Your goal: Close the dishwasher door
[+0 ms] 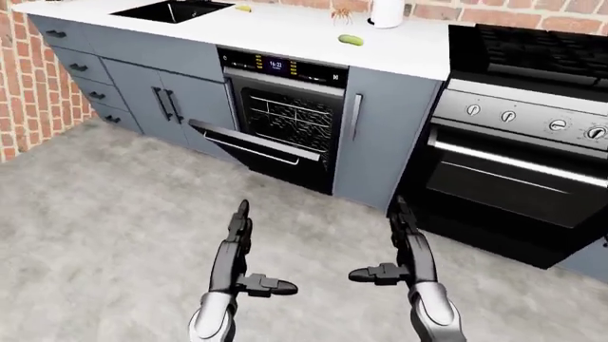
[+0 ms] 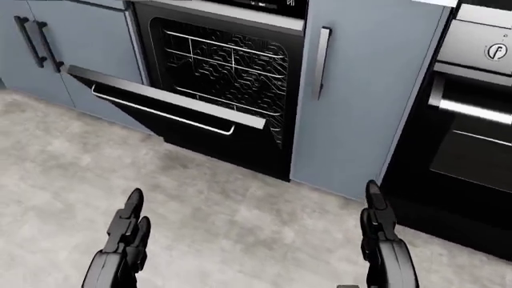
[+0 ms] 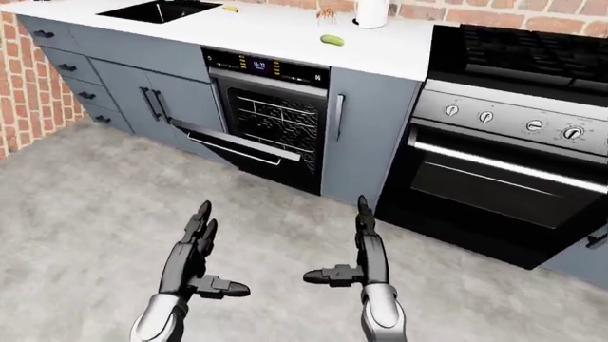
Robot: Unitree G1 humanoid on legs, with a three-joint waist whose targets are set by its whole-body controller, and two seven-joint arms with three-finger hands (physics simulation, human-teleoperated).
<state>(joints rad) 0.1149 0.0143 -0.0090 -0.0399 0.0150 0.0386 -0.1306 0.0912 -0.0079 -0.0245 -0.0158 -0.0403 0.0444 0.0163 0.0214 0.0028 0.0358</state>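
Observation:
The dishwasher point(image 1: 285, 107) sits under the white counter, its wire racks showing. Its door point(image 2: 160, 99) hangs partly open, tilted outward with a silver bar handle point(image 2: 164, 114) along its top edge. My left hand point(image 2: 124, 237) and right hand point(image 2: 380, 237) are both low in the head view, fingers straight and open, holding nothing. They are well short of the door, above bare floor. The door lies up and slightly right of the left hand in the head view.
A black oven point(image 1: 518, 171) with knobs stands right of the dishwasher, past a narrow grey cabinet point(image 2: 352, 90). Grey cabinets point(image 1: 152, 100) and a brick wall point(image 1: 28, 78) lie to the left. A sink point(image 1: 171, 10), a white jug point(image 1: 385, 11) and a green item point(image 1: 350, 40) are on the counter.

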